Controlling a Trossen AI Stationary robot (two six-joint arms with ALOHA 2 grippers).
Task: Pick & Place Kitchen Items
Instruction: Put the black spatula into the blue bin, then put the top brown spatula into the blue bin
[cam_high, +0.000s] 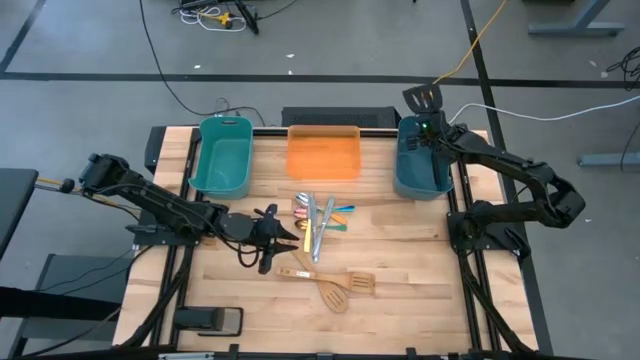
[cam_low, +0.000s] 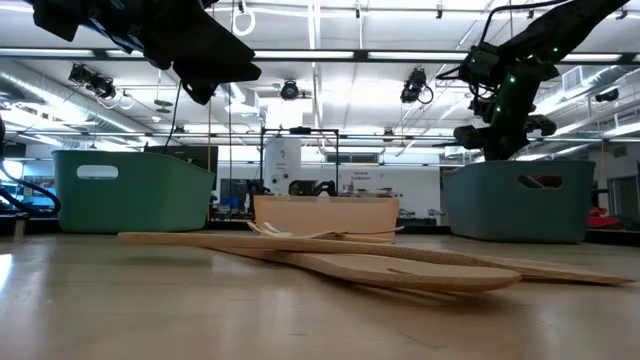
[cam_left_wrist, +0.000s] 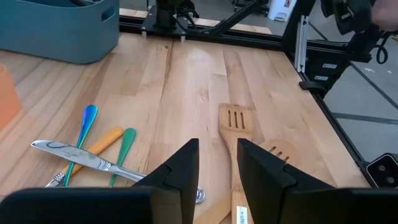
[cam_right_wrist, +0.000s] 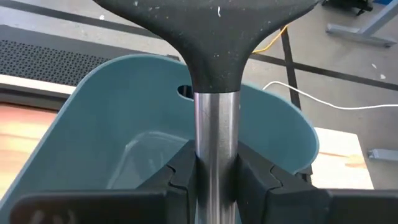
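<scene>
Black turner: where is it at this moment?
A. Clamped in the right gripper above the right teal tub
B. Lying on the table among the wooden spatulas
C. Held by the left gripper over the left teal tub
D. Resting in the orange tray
A: the right wrist view shows the right gripper with its fingers closed on the black turner by its metal shaft, directly over the right teal tub.

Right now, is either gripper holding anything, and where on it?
The right gripper clamps the black turner on its silver shaft just below the black head, above the right teal tub. The left gripper is open, holding nothing.
</scene>
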